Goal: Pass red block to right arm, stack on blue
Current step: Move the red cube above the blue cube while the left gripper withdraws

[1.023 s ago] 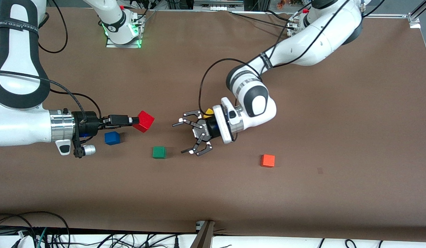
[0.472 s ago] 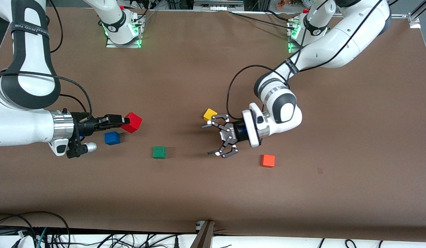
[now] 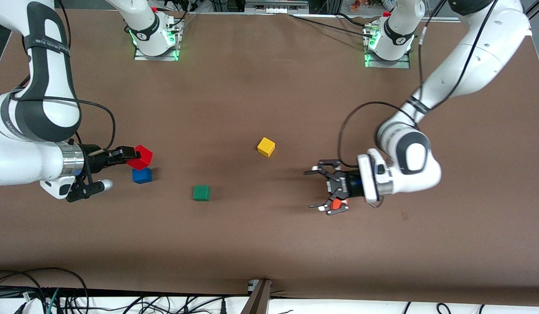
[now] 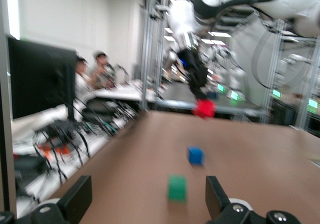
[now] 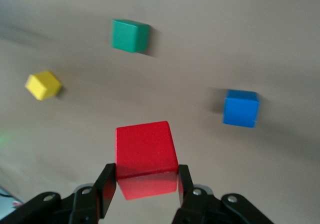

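Note:
My right gripper (image 3: 129, 157) is shut on the red block (image 3: 139, 157), held tilted in the air just beside the blue block (image 3: 142, 175). In the right wrist view the red block (image 5: 146, 156) sits clamped between the black fingers (image 5: 106, 188), with the blue block (image 5: 241, 108) on the table a little off to one side. My left gripper (image 3: 328, 187) stands open and holds nothing, high over the orange cube (image 3: 337, 204). The left wrist view shows the red block (image 4: 204, 108) in the air above the blue block (image 4: 195, 155).
A green cube (image 3: 201, 192) lies nearer the front camera than the blue block, toward the table's middle. A yellow cube (image 3: 266, 147) sits mid-table. Both arm bases (image 3: 155, 39) stand along the table's back edge. Cables hang off the front edge.
My right gripper has carried the red block back toward the right arm's end, close to the blue block. The open left gripper has pulled away toward its own end, over the orange cube.

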